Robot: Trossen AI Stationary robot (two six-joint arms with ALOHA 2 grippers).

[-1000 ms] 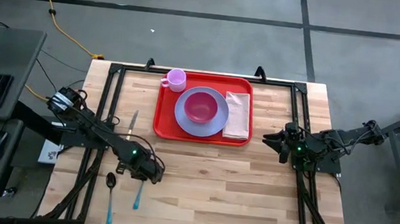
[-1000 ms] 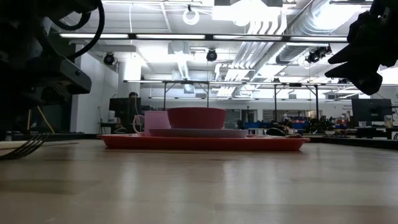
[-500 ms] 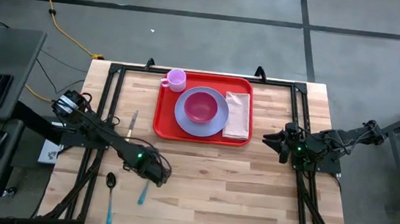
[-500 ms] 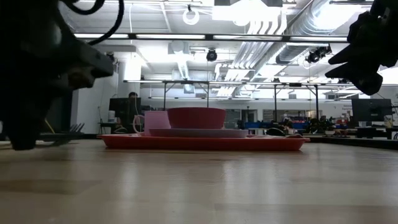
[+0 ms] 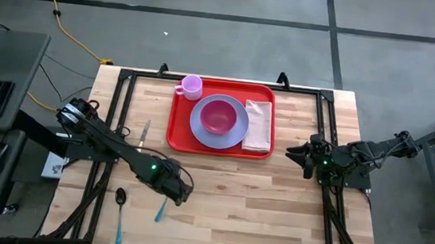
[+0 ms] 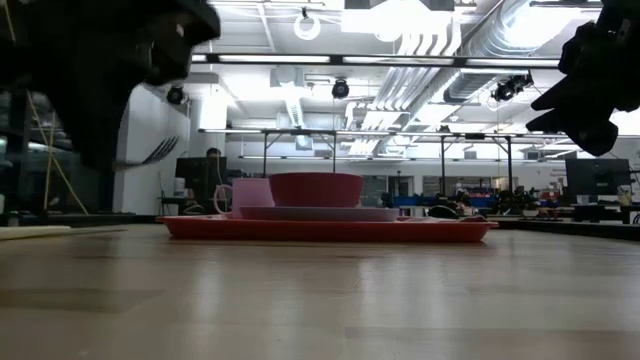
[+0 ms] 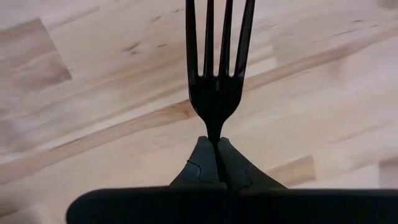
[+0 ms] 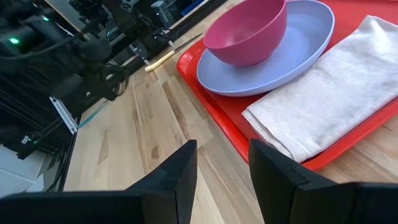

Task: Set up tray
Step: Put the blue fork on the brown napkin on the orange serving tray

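Left gripper point(image 7: 216, 152) near-left over the bench point(image 5: 274, 199), fingers clamped on a fork point(image 7: 216, 68), apparently lifted clear. Right gripper point(image 8: 222, 165) at right edge, fingers apart, empty. Tray point(image 5: 176, 122) far-centre with plate point(image 5: 201, 128), bowl point(image 5: 218, 116), napkin point(image 5: 258, 124), cup point(image 5: 192, 86).

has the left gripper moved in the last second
Yes. In the high view the left gripper, shut on the fork, has shifted right, away from the spoon lying on the table.
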